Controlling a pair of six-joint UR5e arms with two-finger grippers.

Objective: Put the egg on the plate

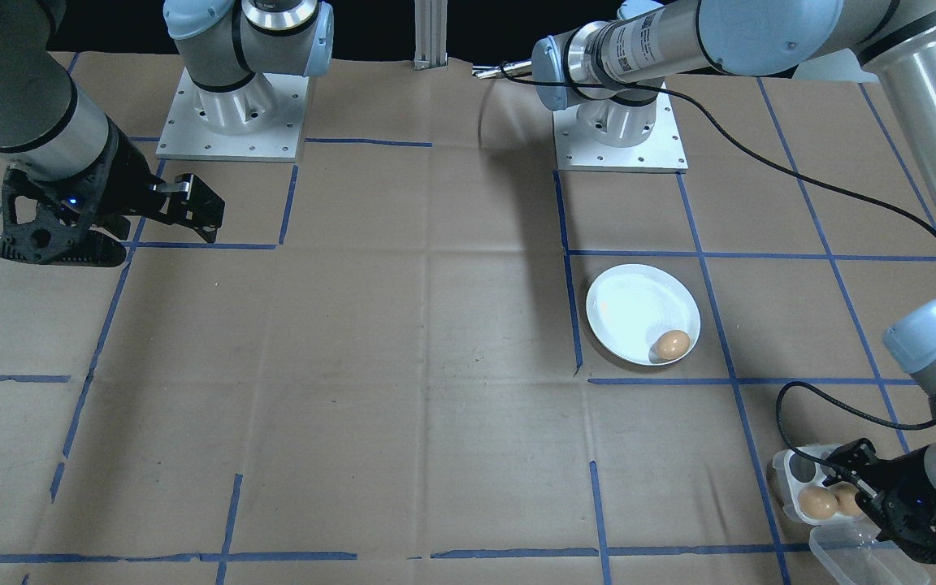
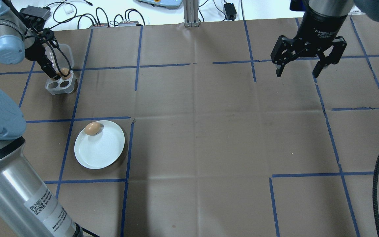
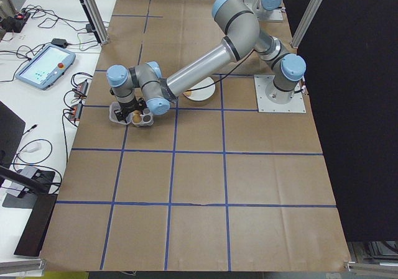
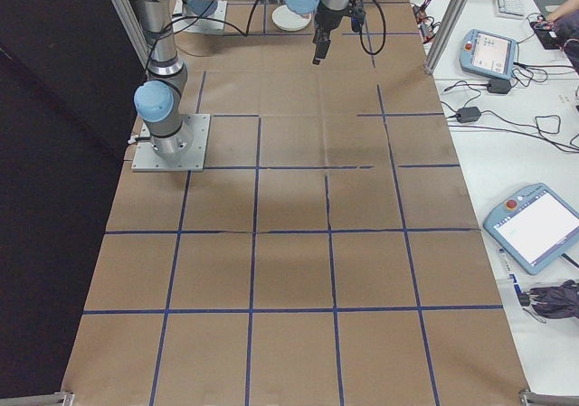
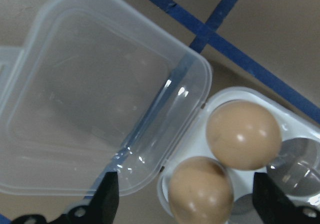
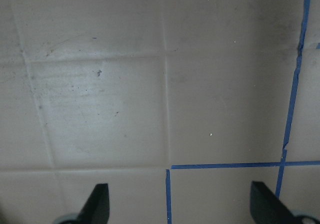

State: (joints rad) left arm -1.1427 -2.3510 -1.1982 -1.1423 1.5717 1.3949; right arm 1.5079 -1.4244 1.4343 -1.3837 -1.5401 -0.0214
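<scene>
**Left end effector open above the egg tray, one egg on the plate**

The left end effector [image 5: 182,204], black with two fingers, hangs with its fingers spread wide over the egg tray [image 5: 300,134] and grips nothing. The fingertips [image 5: 107,194] frame two smooth, matte brown eggs [image 5: 244,134] seated side by side in the tray's moulded white cups. The remaining cups look dark and hollow. The tray's clear plastic lid [image 5: 85,109], square with rounded corners, is hinged back flat beside the tray on the surface.

Well apart from the tray lies the plate [image 2: 102,149], round, shallow and glossy white with faint concentric rings. A single brown egg [image 2: 92,128] rests inside it, near the rim on the side facing the tray.

The surface [image 2: 209,131] is creased brown paper crossed by a grid of blue tape [image 2: 137,49] lines.

Far from the tray, the right end effector [image 2: 299,70] hangs above bare paper, its fingers wide apart and holding nothing.
</scene>
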